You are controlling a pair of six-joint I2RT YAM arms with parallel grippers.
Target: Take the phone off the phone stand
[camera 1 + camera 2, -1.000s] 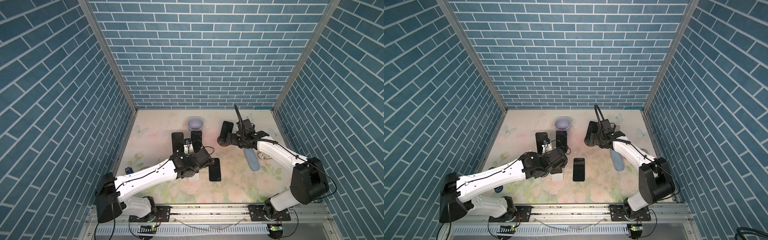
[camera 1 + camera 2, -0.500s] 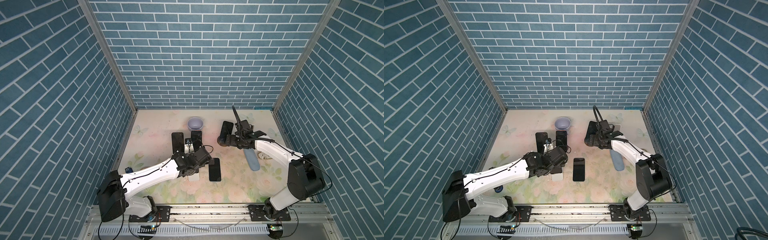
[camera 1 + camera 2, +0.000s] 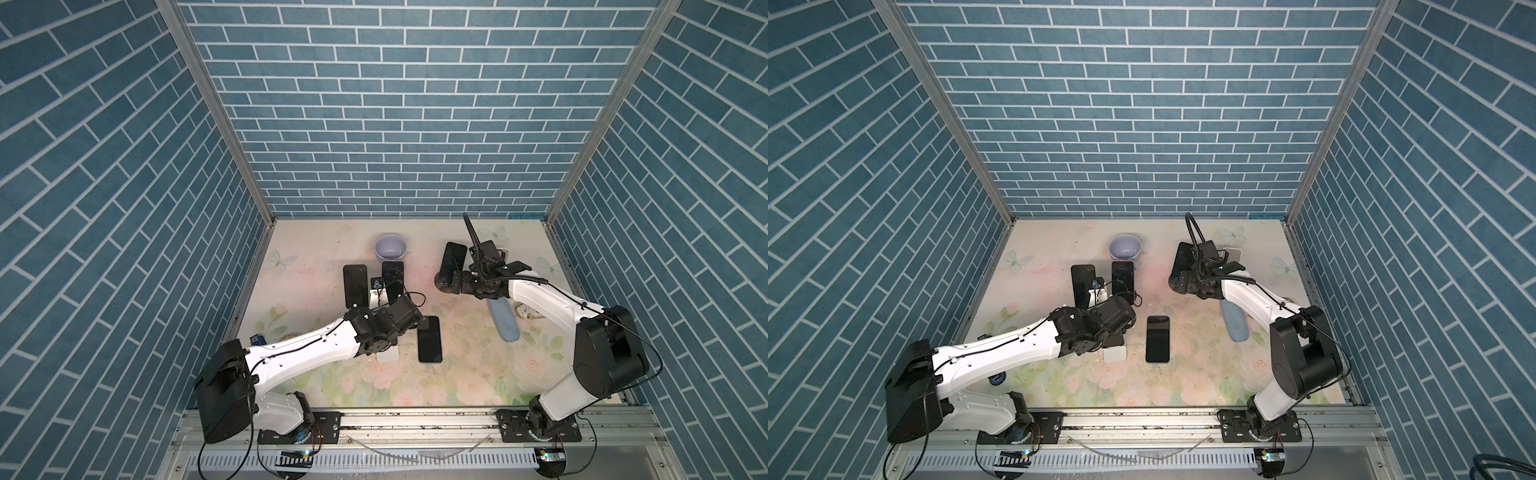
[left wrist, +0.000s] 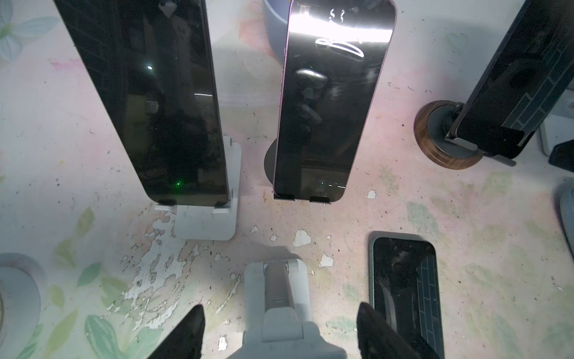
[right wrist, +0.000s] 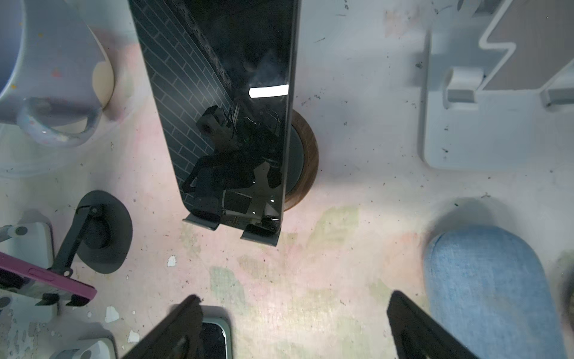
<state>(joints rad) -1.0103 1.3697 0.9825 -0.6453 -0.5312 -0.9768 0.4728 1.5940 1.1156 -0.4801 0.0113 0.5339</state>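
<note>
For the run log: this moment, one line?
left pincer: closed on phone on white stand | right pincer: open, facing phone on wood-base stand

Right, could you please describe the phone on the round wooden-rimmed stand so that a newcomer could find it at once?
On the floral table, find the lilac mug near the back wall; in both top views the phone stands propped to the mug's right. Unlike the two upright phones just in front of the mug, its stand has a round wood-rimmed base.
</note>
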